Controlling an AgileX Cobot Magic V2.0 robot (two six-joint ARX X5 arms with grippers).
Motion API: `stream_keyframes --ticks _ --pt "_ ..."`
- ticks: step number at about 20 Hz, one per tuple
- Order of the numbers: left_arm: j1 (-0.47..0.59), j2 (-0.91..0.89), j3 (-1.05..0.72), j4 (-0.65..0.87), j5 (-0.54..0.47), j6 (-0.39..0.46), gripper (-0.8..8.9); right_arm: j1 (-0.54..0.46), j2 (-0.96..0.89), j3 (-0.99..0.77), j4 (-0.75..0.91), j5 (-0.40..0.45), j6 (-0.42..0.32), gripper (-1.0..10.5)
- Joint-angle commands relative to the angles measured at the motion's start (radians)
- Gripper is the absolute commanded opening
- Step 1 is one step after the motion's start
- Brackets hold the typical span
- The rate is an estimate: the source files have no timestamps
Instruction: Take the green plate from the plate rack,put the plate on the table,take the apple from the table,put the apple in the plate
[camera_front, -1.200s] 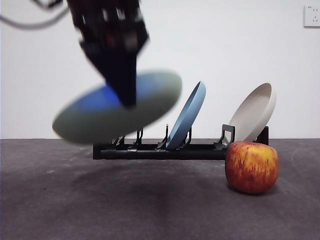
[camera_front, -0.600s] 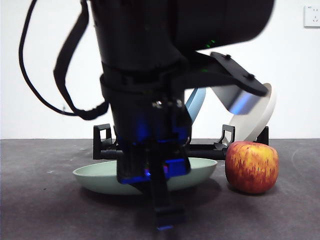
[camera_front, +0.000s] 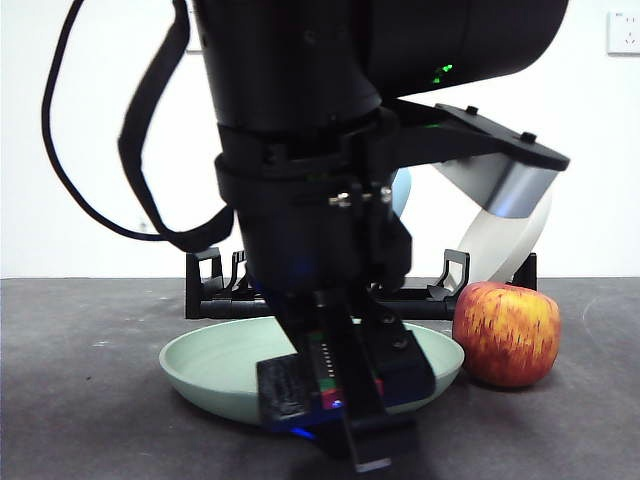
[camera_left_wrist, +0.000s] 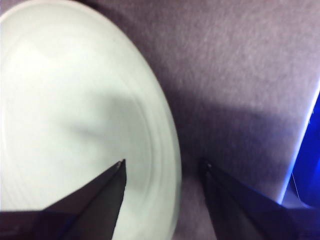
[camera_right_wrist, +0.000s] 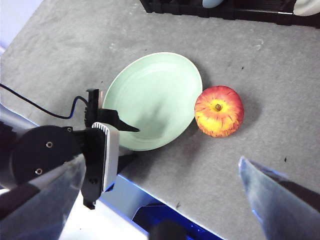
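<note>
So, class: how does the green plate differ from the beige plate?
The green plate lies flat on the table; the beige plate leans upright in the rack. The green one is partly hidden by the left gripper; an arm hides much of the beige one. Both are round and shallow.

Grey table (camera_front: 90, 420), green plate (camera_front: 215, 365), apple (camera_front: 506, 333), plate rack (camera_front: 215, 290)

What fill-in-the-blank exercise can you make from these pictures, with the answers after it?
1. The green plate lies flat on the ____.
2. The left gripper has its jaws ____ astride the plate's rim.
3. The apple sits on the table ____ the plate.
4. The plate rack stands ____ the plate in the front view.

Missing words: table; open; beside; behind
</note>
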Motion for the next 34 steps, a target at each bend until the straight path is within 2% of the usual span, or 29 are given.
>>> stream_keyframes --ticks 1,2,9,12,15,23,28,30,34 --pt "0.01 -0.007 -0.012 -0.068 -0.002 -0.04 4.02 0.002 0.0 0.002 0.001 0.002 0.006 6.5" --pt "0.01 -0.024 -0.01 -0.089 -0.006 -0.06 4.45 0.002 0.001 0.002 0.002 0.002 0.006 6.5" --pt "0.011 -0.272 0.03 -0.171 -0.008 -0.126 4.45 0.004 0.111 0.002 0.045 0.003 0.006 6.5" --pt "0.01 -0.4 0.08 -0.226 -0.002 -0.2 4.45 0.023 0.214 0.002 0.121 0.01 0.007 6.5" --pt "0.01 -0.528 0.143 -0.26 0.034 -0.275 4.45 0.074 0.344 0.002 0.198 0.101 0.006 6.5" --pt "0.01 -0.76 0.211 -0.275 0.132 -0.299 4.44 0.239 0.635 0.002 0.385 0.268 0.006 6.6" --pt "0.01 -0.8 0.211 -0.305 0.261 -0.301 4.44 0.284 0.747 0.002 0.453 0.296 0.006 6.6" --pt "0.01 -0.8 0.211 -0.327 0.293 -0.301 4.44 0.294 0.781 0.002 0.463 0.321 0.006 6.6" --pt "0.01 -0.799 0.211 -0.342 0.351 -0.302 4.44 0.296 0.84 0.002 0.489 0.317 0.006 6.6"
